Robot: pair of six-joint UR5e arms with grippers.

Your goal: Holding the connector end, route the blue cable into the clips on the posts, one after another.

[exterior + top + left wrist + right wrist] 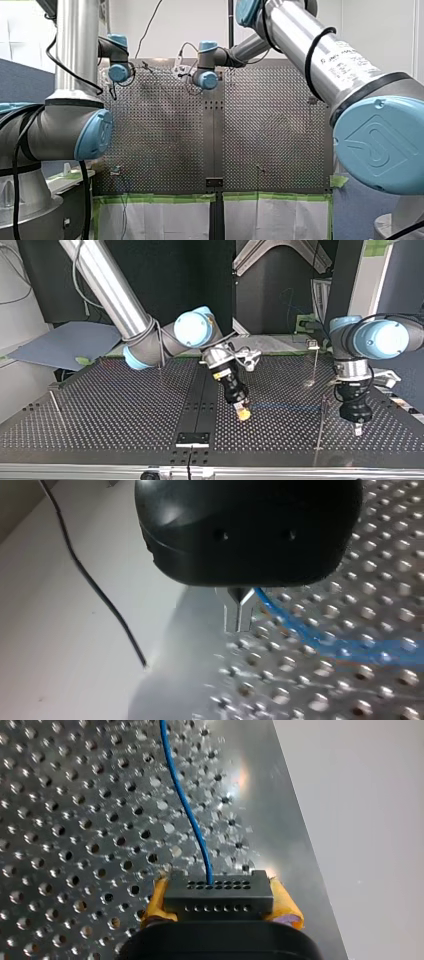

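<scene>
Item, my right claw [220,903]: yellow pads clamped on either side of a black rectangular connector block [218,892] with rows of small holes. Item, thin blue cable [187,810]: leaves the block's front face and runs ahead of the claw over the perforated metal desk [75,820]. Item, my left claw [239,614]: black body, metal fingers drawn together just above the desk. The cable passes right beside them, and I cannot tell whether it is pinched. Item, slim metal post [320,425]: upright in the top view, between the two claws, nearer my left one.
</scene>
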